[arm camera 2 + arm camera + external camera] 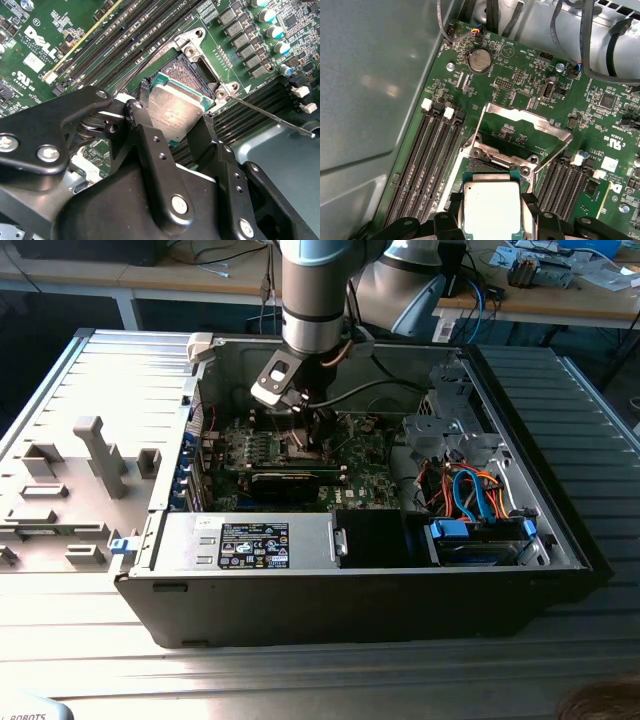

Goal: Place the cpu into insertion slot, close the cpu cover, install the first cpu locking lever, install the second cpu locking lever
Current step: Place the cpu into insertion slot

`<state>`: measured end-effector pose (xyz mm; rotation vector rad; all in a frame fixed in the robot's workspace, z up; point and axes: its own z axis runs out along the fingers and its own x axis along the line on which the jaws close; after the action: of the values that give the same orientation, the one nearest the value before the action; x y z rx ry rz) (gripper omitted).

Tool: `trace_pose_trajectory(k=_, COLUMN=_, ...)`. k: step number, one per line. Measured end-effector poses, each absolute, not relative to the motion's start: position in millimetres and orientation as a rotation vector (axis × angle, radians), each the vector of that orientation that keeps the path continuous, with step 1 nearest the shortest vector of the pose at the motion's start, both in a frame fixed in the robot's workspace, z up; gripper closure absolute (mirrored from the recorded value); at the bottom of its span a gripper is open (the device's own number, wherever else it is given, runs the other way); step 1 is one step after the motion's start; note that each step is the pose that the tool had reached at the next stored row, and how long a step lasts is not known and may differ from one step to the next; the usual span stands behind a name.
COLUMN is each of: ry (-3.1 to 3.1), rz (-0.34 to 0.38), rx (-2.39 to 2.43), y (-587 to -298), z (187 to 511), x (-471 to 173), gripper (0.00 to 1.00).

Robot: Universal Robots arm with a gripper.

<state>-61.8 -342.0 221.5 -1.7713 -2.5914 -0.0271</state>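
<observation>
At eleven o'clock in the case [300, 612], at the insertion slot [189, 71], my jaws clamp the light, likely fragile cpu [175, 112] by opposite edges.

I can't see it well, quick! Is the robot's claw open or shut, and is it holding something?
Gripper: shut on the cpu, close to the insertion slot.

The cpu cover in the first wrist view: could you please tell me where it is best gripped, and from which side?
Likely the free edge of the cpu cover, opposite its hinge, pinched from above: it stands tilted open, so that thin bar is bare on both faces.
</observation>
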Motion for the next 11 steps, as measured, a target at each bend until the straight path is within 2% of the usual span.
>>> trace_pose_trajectory(k=11, ry=-2.58, rz=-0.027, rx=-1.787, y=-342.0, z=218.1, x=-61.8, gripper=0.45)
